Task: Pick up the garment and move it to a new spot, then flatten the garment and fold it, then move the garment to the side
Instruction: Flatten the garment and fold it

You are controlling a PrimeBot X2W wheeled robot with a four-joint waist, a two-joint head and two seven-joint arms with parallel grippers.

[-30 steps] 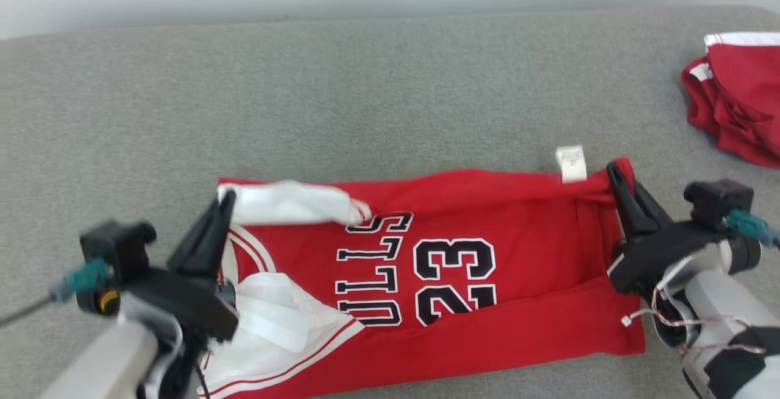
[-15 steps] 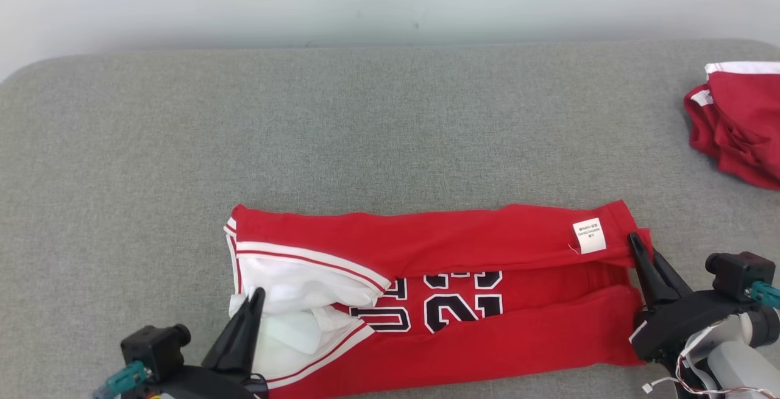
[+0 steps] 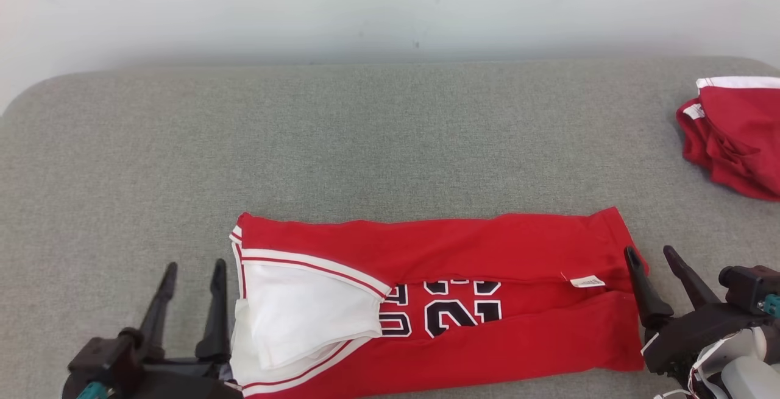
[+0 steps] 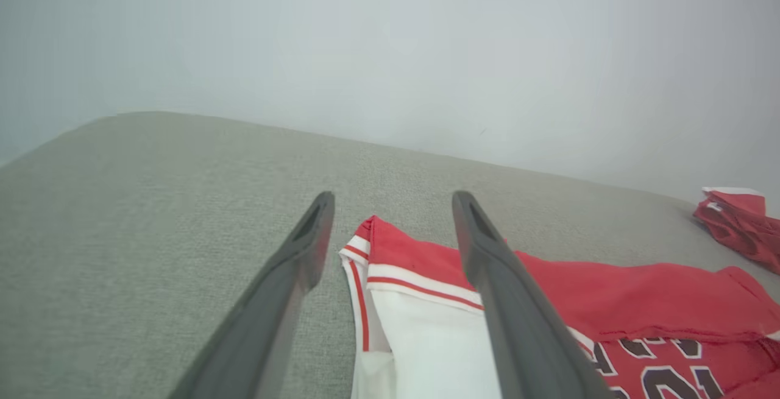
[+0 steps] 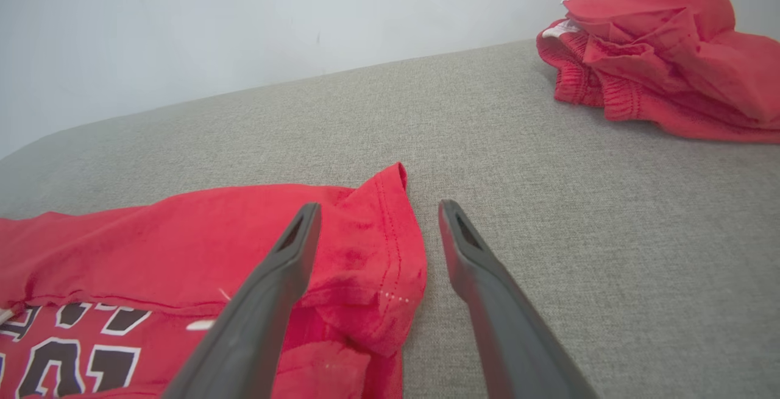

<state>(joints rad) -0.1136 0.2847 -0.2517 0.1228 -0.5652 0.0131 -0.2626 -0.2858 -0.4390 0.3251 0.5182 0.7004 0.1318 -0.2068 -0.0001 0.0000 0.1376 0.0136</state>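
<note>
Garment: red jersey with white trim [image 3: 487, 247], folded into a strip, lower centre of the frame, long axis left to right.
My left gripper [image 3: 195, 265]: fingers spread, empty, beside its white-trimmed end.
My right gripper [image 3: 647, 251]: spread, empty, at the hem end.
Nearer arm: neither, I have one at each end.

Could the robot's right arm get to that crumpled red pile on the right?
Probably yes. The right gripper stands open at one end of the folded jersey, holding nothing, and only bare grey surface lies between it and the crumpled red pile. The pile lies farther back, so the arm must stretch.
</note>
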